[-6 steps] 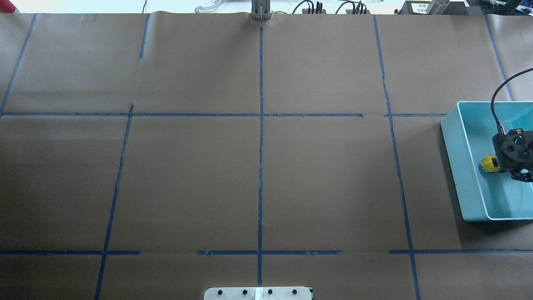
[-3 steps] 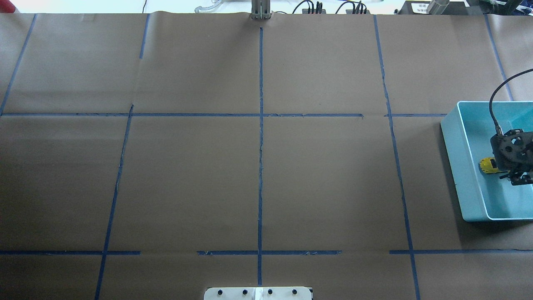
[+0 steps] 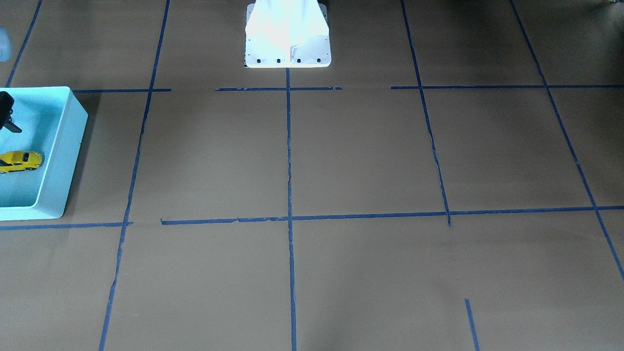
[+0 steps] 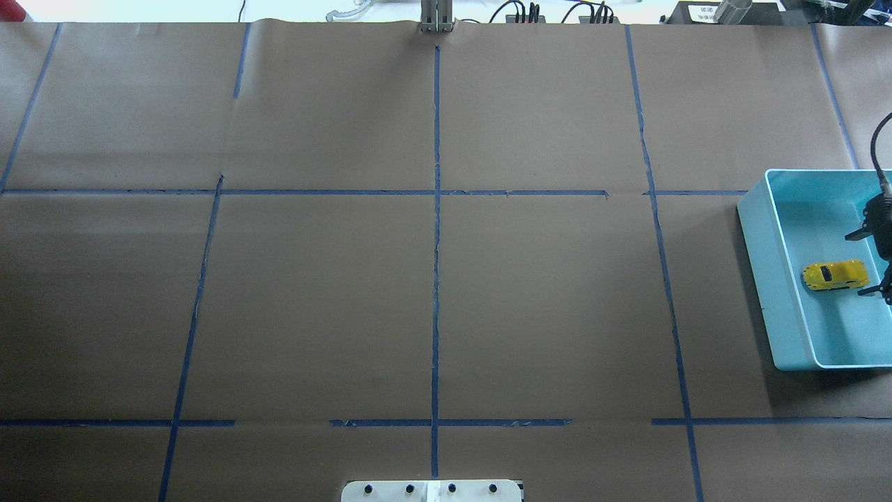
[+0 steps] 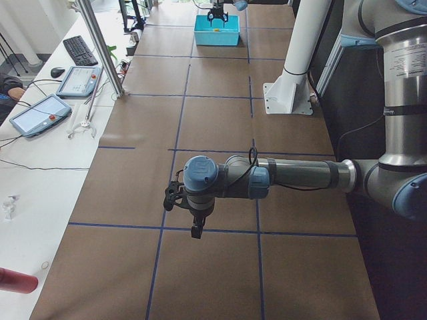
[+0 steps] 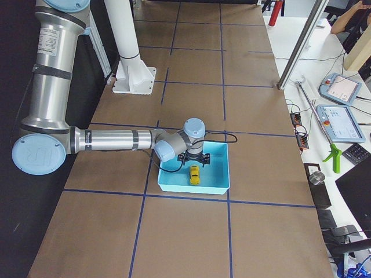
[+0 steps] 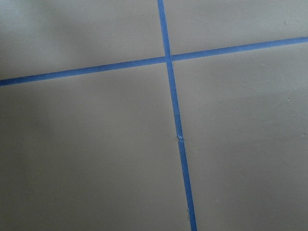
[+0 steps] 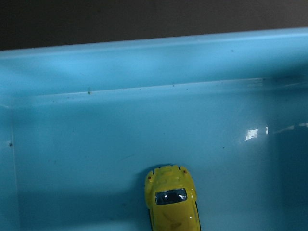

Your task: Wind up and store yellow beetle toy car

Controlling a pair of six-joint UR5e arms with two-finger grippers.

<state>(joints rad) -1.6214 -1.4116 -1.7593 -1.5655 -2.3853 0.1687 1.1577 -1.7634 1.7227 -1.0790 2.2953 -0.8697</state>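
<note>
Your yellow beetle toy car (image 4: 835, 275) lies on the floor of the light-blue bin (image 4: 766, 279), near the wall facing the worktop's middle. The right gripper (image 6: 194, 161) hovers beside it, fingers spread and empty. Storing looks done, so next lift clear without nudging it. For the left gripper (image 5: 181, 200), the fingers are open.

Your left arm (image 5: 300, 175) and right arm (image 6: 110, 140) are silver tubes with blue joint caps (image 5: 201, 172). Black cables (image 4: 872, 150) trail off both wrists.

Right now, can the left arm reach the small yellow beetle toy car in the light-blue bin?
Probably not. The yellow beetle toy car lies in the light-blue bin at the right end of the table, while the left arm hovers over the opposite end.
</note>
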